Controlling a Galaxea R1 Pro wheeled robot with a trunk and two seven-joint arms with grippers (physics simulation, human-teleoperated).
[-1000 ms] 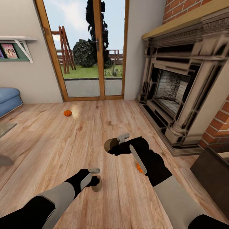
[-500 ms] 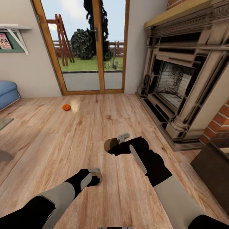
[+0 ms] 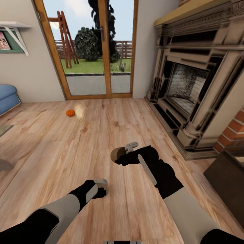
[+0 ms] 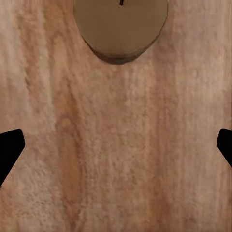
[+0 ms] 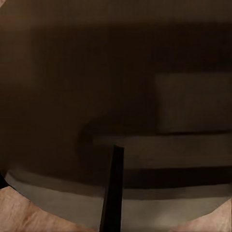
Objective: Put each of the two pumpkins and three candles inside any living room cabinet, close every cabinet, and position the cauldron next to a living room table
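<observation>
The candle (image 3: 117,154) is riding clamped in the right gripper (image 3: 126,151), while a second candle (image 4: 121,26) is standing on the wooden floor (image 3: 101,135) just ahead of the left gripper (image 3: 100,187), whose fingers are hanging spread and empty. The view is sliding slightly against a second ago: the pumpkin (image 3: 70,113) near the glass doors (image 3: 89,51) is sitting higher and further left, and the orange patch below the right forearm is gone. The robot is likely repositioning, with most items yet to reach the cabinet.

Two arms with pale grey forearm shells, black wrists (grey strips along them), black jaws.
</observation>
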